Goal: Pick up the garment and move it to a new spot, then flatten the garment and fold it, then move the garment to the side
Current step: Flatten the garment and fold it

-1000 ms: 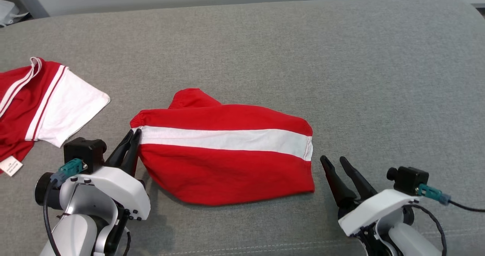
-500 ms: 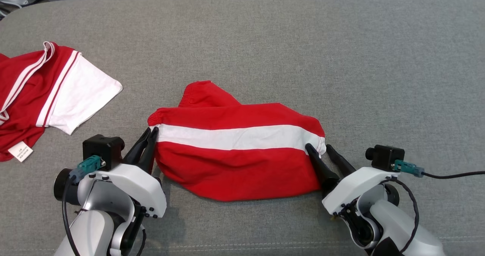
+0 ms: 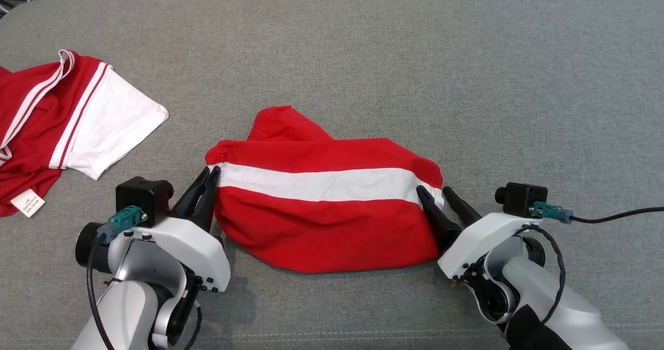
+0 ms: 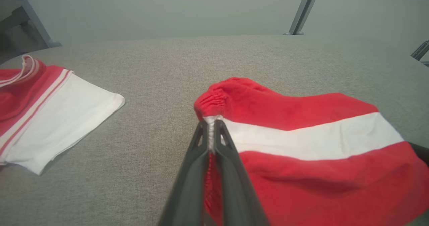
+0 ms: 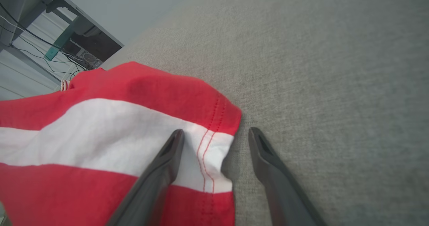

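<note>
Grey padded surface underneath, pale wall behind. Found red garment with white stripe lying mid-surface, bunched, gathered waistband toward 9 o'clock, stitched hem toward 3 o'clock. Noted second red-and-white garment at 10 o'clock, well apart; leave alone.

Logged left gripper with fingers pressed together, pinching the stripe's end at the garment's 9 o'clock edge, just below the waistband. Logged right gripper with fingers spread, straddling the hem at the 3 o'clock edge, one laid on the white stripe and the other on bare surface just beside the cloth. No grip on that side yet.

Judged step: securing the second hold before lifting to a new spot.

To do well:
- Work the outer finger under the hem edge, or press down, to bring both layers into the gap.
- Close fully on the stitched band, not on loose red cloth.
- Match the height of the left pinch to keep the stripe level.
- Lift both ends together; draw gently apart toward 9 and 3 to take out slack.

Cannot tell from the left wrist view the depth of the left pinch, both layers or the top one alone; watch for sag on lifting. Likely risk: single-layer grip, with the garment opening like a bag.
</note>
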